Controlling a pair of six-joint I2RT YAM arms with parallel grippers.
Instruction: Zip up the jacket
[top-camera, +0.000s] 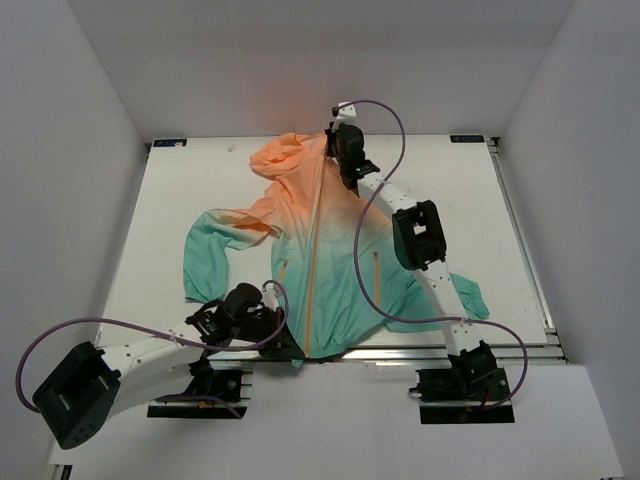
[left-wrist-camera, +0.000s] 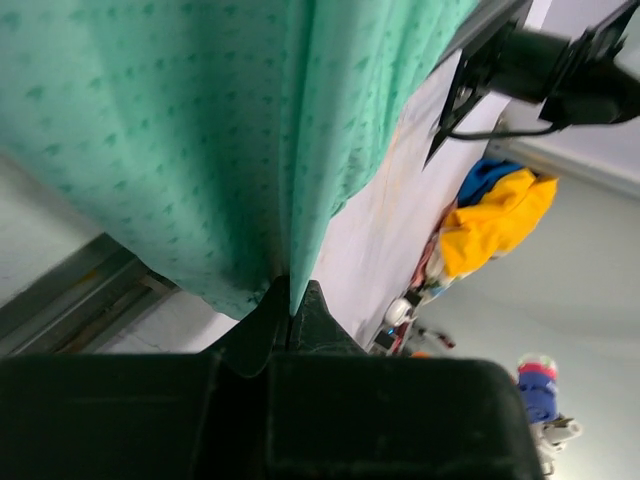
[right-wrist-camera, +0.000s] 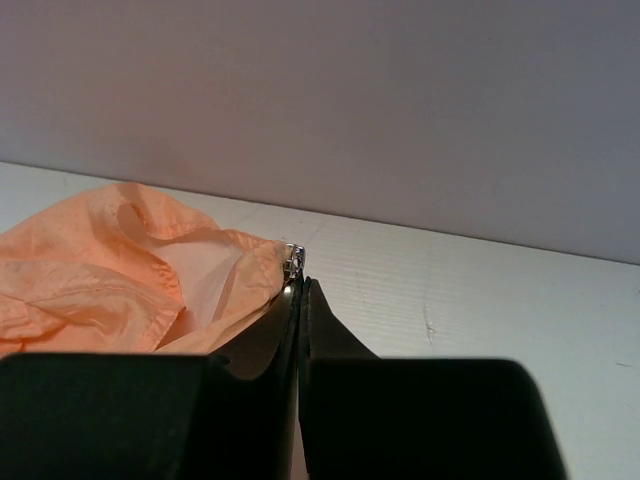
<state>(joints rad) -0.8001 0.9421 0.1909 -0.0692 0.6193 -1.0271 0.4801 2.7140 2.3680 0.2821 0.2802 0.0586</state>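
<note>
The jacket (top-camera: 320, 260) lies flat on the table, peach-orange hood at the far side, teal hem near me, its orange front zipper (top-camera: 313, 270) running down the middle. My left gripper (top-camera: 290, 348) is shut on the teal hem (left-wrist-camera: 300, 200) at the zipper's bottom end. My right gripper (top-camera: 335, 135) is at the hood's top, shut on the metal zipper pull (right-wrist-camera: 295, 258) beside the orange collar fabric (right-wrist-camera: 120, 270). In the right wrist view the gripper (right-wrist-camera: 301, 283) has its jaws pressed together just under the pull.
The white table (top-camera: 470, 220) is walled by white panels on three sides. A metal rail (top-camera: 520, 345) runs along the near edge. The right sleeve (top-camera: 465, 298) lies under my right arm. Beyond the table edge lie yellow and blue items (left-wrist-camera: 495, 215).
</note>
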